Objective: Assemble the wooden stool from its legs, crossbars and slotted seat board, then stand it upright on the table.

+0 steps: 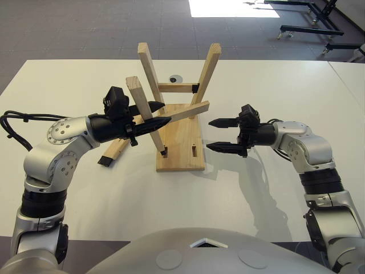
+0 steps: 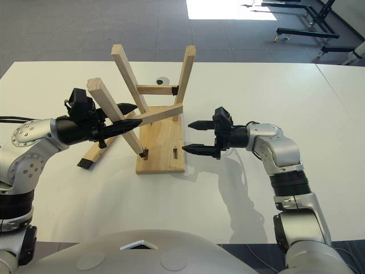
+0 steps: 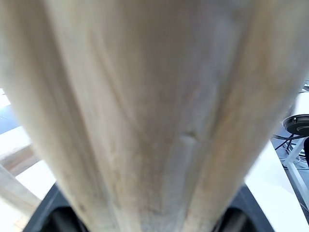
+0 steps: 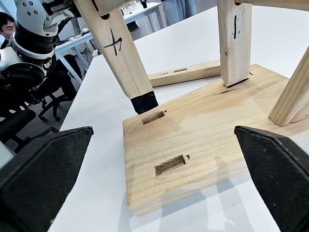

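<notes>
My left gripper [image 1: 158,113] pinched a tilted leg [image 1: 137,91], and its black-capped end was just over a slot in the seat board [image 1: 182,142]. My right gripper [image 1: 210,135] hung with fingers spread, just beside the board's right edge. The board lay flat at the middle of the tabletop [image 1: 274,85]. Two standing legs [image 1: 208,68] at its far side were joined by a crossbar [image 1: 178,88]. A loose leg [image 1: 114,151] lay toward the left edge.

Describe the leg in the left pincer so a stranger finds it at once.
On the table lies the seat board, two legs standing at its far edge. The third leg leans over a near slot, clamped in the left pincer; unlike them, it is not slotted in.
</notes>
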Available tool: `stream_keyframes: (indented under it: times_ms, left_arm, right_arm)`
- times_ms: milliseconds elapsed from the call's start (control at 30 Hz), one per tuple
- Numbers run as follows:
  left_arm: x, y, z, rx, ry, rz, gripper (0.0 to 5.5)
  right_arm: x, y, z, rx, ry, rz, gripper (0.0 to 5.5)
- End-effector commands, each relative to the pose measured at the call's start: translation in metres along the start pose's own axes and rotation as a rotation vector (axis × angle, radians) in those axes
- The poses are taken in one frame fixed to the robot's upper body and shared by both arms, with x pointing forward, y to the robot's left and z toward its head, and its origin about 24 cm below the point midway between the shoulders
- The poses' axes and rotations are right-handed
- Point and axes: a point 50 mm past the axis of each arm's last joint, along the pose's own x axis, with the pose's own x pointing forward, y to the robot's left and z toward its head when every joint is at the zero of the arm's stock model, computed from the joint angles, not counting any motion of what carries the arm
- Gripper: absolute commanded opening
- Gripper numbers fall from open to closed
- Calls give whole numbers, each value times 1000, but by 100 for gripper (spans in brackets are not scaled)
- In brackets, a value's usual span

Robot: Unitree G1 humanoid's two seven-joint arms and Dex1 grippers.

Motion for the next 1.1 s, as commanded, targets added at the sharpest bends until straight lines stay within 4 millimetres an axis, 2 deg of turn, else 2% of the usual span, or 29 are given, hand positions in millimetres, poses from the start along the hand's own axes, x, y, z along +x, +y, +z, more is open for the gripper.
stream_keyframes:
  times_ms: [33,333,533,667,733,800,867,1000,1100]
  left_arm:
    - [-2,2,-6,0,16,4,203]
    - [-1,6,3,94,-31,31,203]
    - [-3,9,9,125,-31,129,203]
    - [-4,18,17,17,-26,216,203]
    - [-4,17,23,26,-29,239,203]
    - [-3,9,30,8,-100,148,203]
    - [-3,2,30,43,-114,118,203]
    - [-10,-9,20,58,-36,78,203]
    - [-23,-4,10,24,-66,71,203]
  right_arm:
    - [-2,1,3,-4,8,0,540]
    - [-2,2,1,5,6,-4,540]
    - [3,2,1,13,2,4,540]
    - [1,6,-4,25,-14,-20,540]
    - [2,7,-5,27,-23,-26,540]
    - [2,8,-6,29,-31,-34,540]
    - [2,9,-7,30,-36,-39,540]
    - [2,10,-9,35,-44,-50,540]
    - [2,11,-11,40,-46,-53,540]
